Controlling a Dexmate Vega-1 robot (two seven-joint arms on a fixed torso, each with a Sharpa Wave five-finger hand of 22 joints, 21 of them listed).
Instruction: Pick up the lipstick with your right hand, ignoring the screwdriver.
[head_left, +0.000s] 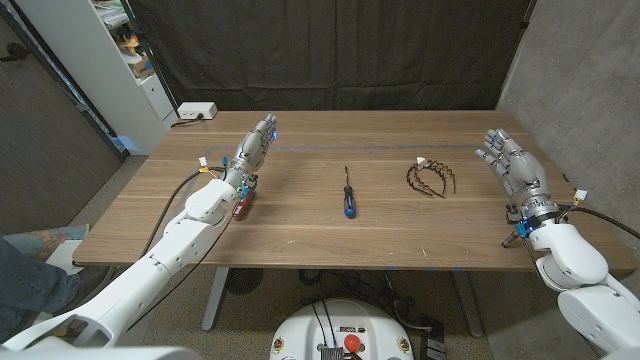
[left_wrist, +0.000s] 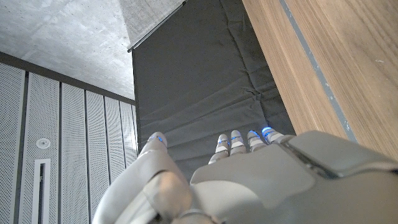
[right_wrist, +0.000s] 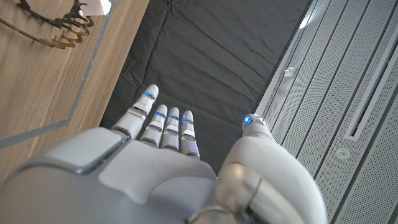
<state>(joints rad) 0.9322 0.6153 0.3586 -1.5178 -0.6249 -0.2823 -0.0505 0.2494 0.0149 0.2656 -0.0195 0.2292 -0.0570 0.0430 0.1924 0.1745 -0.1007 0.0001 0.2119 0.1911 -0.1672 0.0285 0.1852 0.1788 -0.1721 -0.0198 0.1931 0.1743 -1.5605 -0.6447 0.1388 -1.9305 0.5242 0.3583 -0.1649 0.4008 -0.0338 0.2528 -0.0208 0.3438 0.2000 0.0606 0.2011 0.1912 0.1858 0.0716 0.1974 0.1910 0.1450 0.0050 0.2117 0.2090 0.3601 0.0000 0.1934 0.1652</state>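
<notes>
Wooden table (head_left: 300, 215), right hand (head_left: 510, 163) open and empty, left hand (head_left: 252, 150) likewise, screwdriver (head_left: 348, 196) between them.

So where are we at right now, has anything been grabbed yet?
Nothing is held yet. The right hand is open at the table's right edge, fingers apart, away from every object. The left hand is open on the left side. A small red item, possibly the lipstick, lies beside the left forearm. The screwdriver lies mid-table, with brown headbands to its right.
</notes>
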